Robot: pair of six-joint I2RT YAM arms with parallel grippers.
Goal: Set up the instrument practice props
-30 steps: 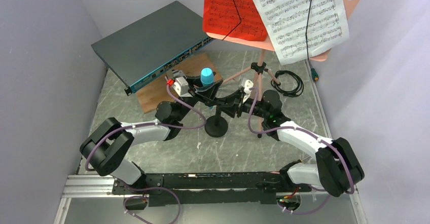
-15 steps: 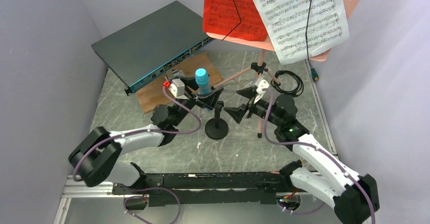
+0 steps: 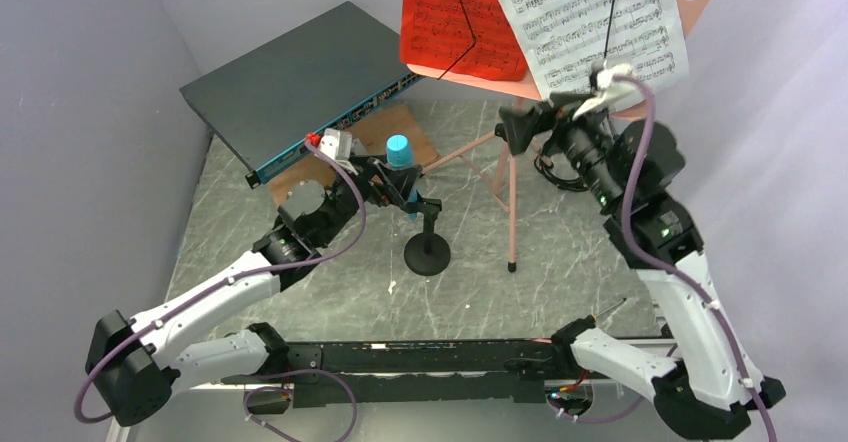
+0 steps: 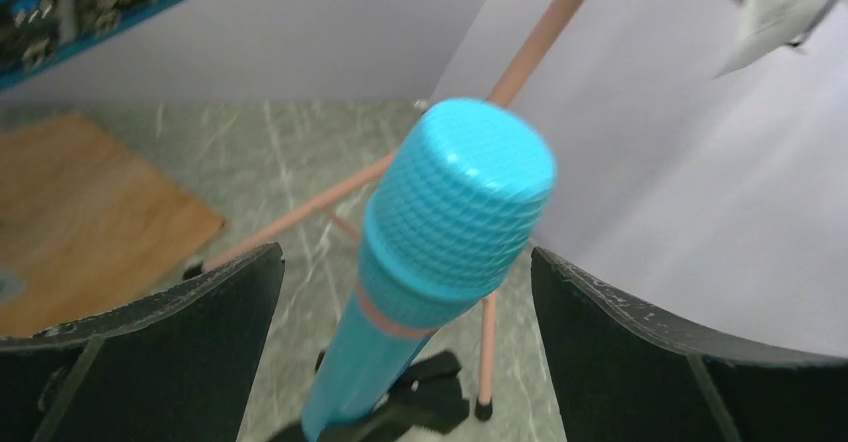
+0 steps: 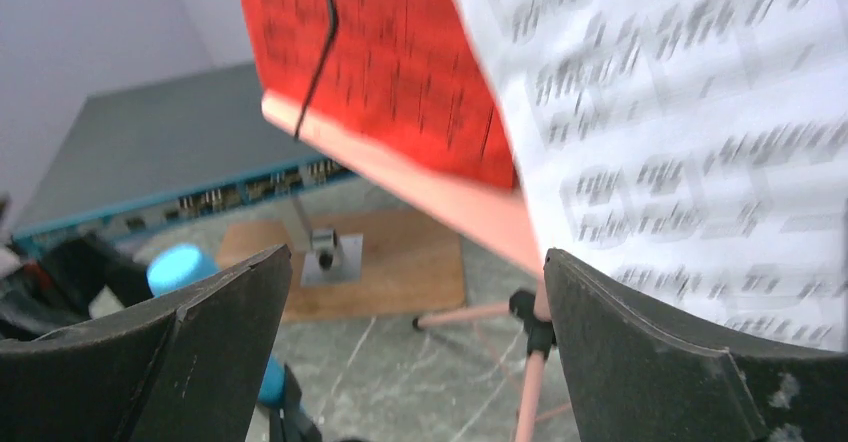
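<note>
The cyan-blue microphone (image 3: 399,151) stands tilted in the clip of the small black mic stand (image 3: 427,254). My left gripper (image 3: 400,190) is open around the microphone's handle, with a gap on both sides. In the left wrist view the microphone (image 4: 450,212) rises between my left gripper's (image 4: 405,254) spread fingers. The salmon-pink music stand (image 3: 513,192) holds a red page (image 3: 455,12) and a white page (image 3: 590,32). Open and empty, my right gripper (image 3: 530,120) hangs raised just below the stand's shelf (image 5: 420,187). Between my right gripper's (image 5: 416,254) fingers show the music stand's leg, the wooden board and the floor.
A dark grey network switch (image 3: 290,82) lies at the back left, partly over a wooden board (image 3: 300,197) with a metal bracket (image 5: 325,252). A coiled black cable (image 3: 560,172) lies behind the right arm. Grey walls close in on both sides.
Both grippers have opened. The right arm has lifted away from the mic stand up to the music stand's shelf. The left gripper has let go of the microphone, which stays in its clip.
</note>
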